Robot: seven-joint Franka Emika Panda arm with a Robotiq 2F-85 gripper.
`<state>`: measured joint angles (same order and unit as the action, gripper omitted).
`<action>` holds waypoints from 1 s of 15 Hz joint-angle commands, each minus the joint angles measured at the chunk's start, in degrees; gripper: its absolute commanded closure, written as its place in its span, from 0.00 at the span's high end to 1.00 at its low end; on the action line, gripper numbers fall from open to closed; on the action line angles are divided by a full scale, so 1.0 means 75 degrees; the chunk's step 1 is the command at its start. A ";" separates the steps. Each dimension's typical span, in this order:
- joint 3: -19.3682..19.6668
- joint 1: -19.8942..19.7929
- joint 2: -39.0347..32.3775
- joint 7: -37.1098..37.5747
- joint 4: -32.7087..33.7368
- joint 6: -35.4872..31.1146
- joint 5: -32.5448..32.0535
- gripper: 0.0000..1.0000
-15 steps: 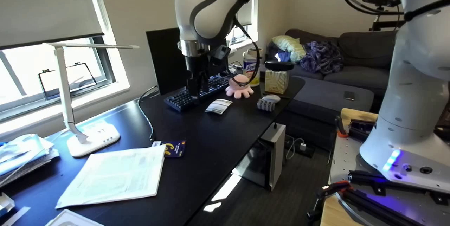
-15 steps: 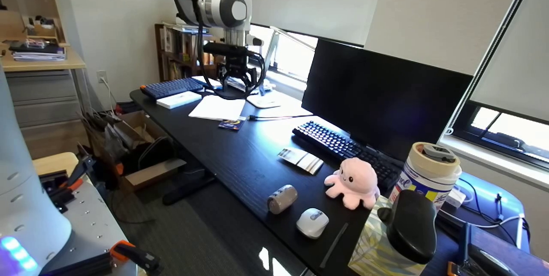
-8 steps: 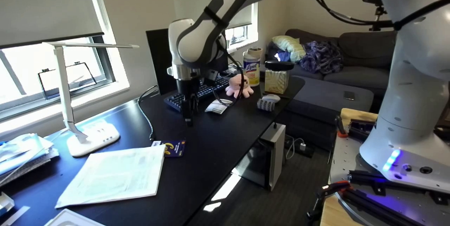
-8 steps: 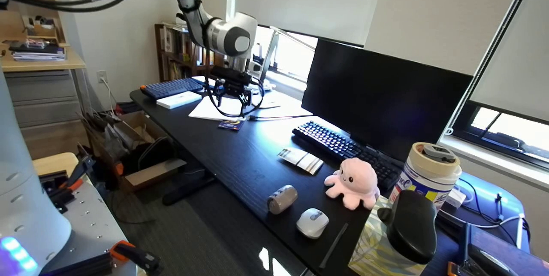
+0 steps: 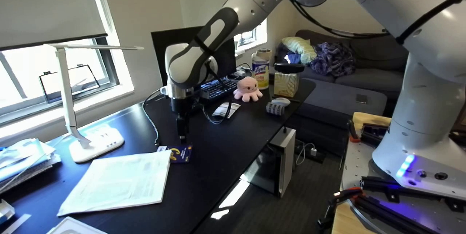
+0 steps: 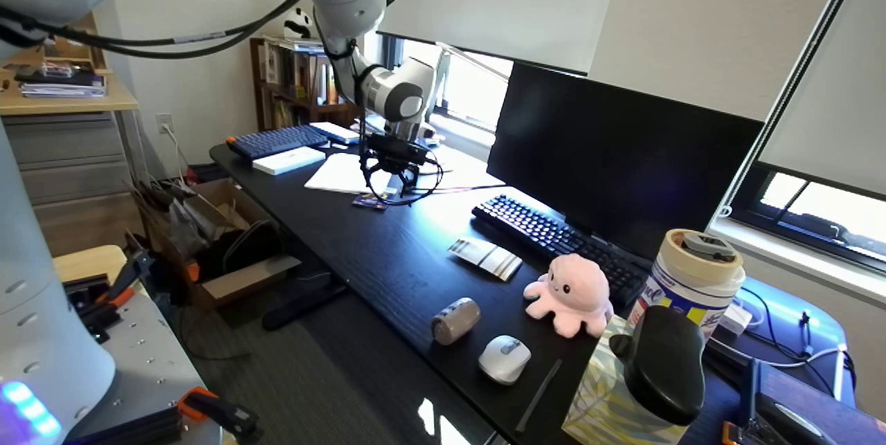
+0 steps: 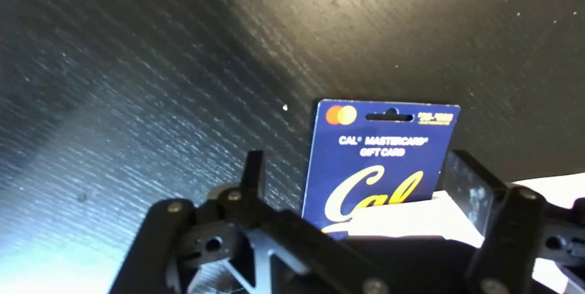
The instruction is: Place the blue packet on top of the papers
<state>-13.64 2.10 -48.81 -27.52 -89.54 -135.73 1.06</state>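
"Where's the blue packet (image 7: 377,161)?"

"Right of center in the wrist view, the papers (image 7: 411,218) lapping over its lower right part. Black tabletop (image 7: 146,97) opens out past its left and top edges."

"And the gripper (image 7: 359,182)?"

"Fingers (image 7: 252,175) spread wide, released, the packet showing between them."

"Surfaces?"

"Streaky grain on the tabletop; the packet thin, rectangular, slotted near its top; the papers flat and white."

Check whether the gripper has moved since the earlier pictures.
Yes: in an exterior view, the gripper has come lower, away from the keyboard and toward the blue packet, which has stayed put.
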 commanded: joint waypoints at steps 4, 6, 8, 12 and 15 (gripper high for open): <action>-0.0379 -0.0141 -0.1229 -0.0359 0.1696 0.1164 0.0234 1.00; -0.0368 -0.0121 -0.1409 -0.0313 0.1963 0.1403 0.0260 1.00; -0.0331 -0.0075 -0.1570 -0.0233 0.2222 0.1645 0.0269 1.00; -0.0359 -0.0042 -0.1871 -0.0270 0.2753 0.2212 0.0347 1.00; -0.0420 -0.0048 -0.2042 -0.0324 0.3035 0.2521 0.0449 1.00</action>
<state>-15.80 1.78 -61.27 -28.81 -70.67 -119.99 2.22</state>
